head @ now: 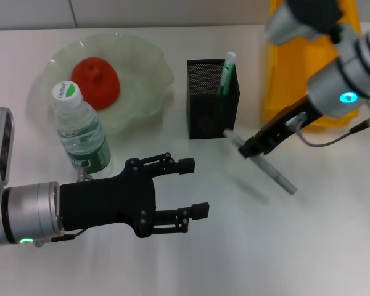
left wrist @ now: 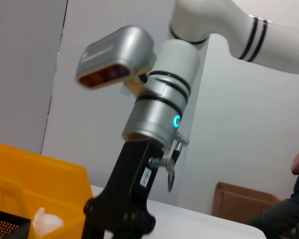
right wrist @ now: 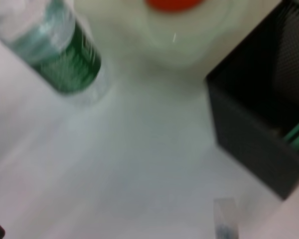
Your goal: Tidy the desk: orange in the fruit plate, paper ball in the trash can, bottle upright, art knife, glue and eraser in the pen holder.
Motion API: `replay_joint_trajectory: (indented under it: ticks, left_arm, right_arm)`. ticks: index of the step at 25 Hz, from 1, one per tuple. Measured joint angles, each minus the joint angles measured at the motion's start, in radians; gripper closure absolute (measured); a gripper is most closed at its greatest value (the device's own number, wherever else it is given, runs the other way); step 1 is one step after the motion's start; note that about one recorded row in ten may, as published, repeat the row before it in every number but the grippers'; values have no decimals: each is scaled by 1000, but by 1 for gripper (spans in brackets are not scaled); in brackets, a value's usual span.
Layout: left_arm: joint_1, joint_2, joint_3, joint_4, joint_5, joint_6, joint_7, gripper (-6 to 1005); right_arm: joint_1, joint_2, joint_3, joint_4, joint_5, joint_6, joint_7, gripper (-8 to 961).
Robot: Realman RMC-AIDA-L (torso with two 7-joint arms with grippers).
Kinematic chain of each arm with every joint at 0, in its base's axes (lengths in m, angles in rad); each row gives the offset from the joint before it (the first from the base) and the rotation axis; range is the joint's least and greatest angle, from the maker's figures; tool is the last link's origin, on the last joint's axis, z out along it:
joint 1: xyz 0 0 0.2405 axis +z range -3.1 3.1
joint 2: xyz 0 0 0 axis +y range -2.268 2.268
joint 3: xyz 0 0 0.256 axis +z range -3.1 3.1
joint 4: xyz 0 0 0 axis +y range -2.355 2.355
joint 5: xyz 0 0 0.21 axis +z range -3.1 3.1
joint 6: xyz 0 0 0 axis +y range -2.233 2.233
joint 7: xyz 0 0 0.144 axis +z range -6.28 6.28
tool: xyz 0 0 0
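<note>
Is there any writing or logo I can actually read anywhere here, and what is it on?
Bottle cap: a green logo with small lettering, too small to read.
Bottle label: green and white print, too small to read; blurred in the right wrist view.
White sticker on my right gripper: small print, too small to read.

An orange [head: 95, 82] lies in the pale green fruit plate [head: 149, 80], a green-labelled bottle [head: 80, 132] stands upright just beside it, the black mesh pen holder [head: 211, 105] holds a green-capped stick, and a grey art knife [head: 263, 163] hangs tilted near the holder.
</note>
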Motion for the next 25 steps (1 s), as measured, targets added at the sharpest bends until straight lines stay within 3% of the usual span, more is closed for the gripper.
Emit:
replay_joint_trajectory:
  ticks: [5, 10, 14, 18, 25]
  left_arm:
    - [0, 0, 0, -1, -1, -3, 1, 199]
    - [-1, 0, 0, -3, 0, -8, 1, 199]
    - [-1, 0, 0, -7, 0, -10, 1, 199]
    - [-7, 0, 0, -13, -2, -10, 13, 199]
    - [-11, -2, 0, -14, -1, -8, 14, 199]
  right_arm:
    - [-132, -2, 110, -143, 222, -12, -116, 810]
    - [-229, -2, 275, -120, 528, -15, -353, 812]
    - [-276, -2, 369, 10, 751, -10, -597, 810]
    - [-280, -3, 428, 258, 968, -15, -883, 811]
    - [-224, -3, 449, 517, 1061, -2, -1258, 814]
